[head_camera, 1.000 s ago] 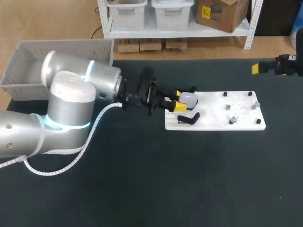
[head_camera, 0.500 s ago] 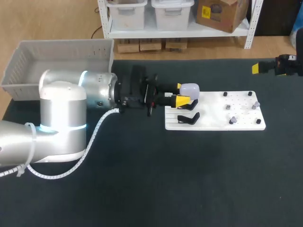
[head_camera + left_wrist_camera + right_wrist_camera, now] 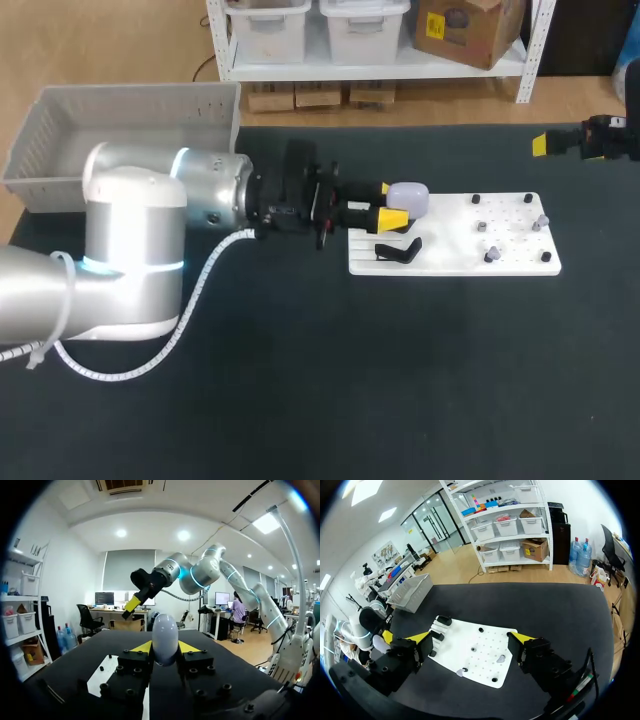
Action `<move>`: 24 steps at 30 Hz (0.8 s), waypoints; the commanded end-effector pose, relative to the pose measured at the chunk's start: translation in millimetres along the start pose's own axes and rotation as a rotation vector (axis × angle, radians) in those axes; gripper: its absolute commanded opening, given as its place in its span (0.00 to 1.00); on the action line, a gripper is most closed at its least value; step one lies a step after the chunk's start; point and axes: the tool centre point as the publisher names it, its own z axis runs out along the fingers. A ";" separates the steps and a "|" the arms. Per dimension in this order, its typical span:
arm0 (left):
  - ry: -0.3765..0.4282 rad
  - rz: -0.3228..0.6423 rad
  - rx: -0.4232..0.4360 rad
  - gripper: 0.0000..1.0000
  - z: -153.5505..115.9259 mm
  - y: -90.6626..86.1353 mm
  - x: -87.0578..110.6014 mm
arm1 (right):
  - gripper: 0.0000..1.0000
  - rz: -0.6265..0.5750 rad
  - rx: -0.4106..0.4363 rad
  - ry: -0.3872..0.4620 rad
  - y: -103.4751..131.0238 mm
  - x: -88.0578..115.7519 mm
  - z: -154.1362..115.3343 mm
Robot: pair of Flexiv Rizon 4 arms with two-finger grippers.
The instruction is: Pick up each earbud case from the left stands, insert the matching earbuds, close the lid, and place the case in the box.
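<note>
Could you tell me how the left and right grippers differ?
The left gripper is shut on the earbud case; the right gripper is open and empty. The left sits at the white board by its end; the right hangs away from it. Both have yellow tips.

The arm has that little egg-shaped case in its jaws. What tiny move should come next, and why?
Probably hold the earbud case still, clear of the black stand, while the right gripper comes in. The left arm's jaws are shut on it from both sides, and it hangs well above the white board with its lid looking closed, so it likely needs opening before filling.
</note>
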 end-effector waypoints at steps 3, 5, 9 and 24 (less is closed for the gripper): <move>0.007 0.004 -0.005 0.00 -1.4 -3.2 1.4 | 1.00 0.000 0.003 0.001 0.6 0.0 -0.7; 0.014 0.011 -0.002 0.00 -1.3 -3.6 1.3 | 1.00 0.000 0.003 0.001 0.6 0.0 -0.7; 0.034 0.020 0.002 0.00 -0.2 -4.4 0.4 | 1.00 0.000 0.003 0.001 0.6 0.0 -0.7; 0.047 0.025 0.004 0.00 -0.1 -4.5 0.1 | 1.00 -0.118 0.000 -0.041 39.5 33.3 -31.5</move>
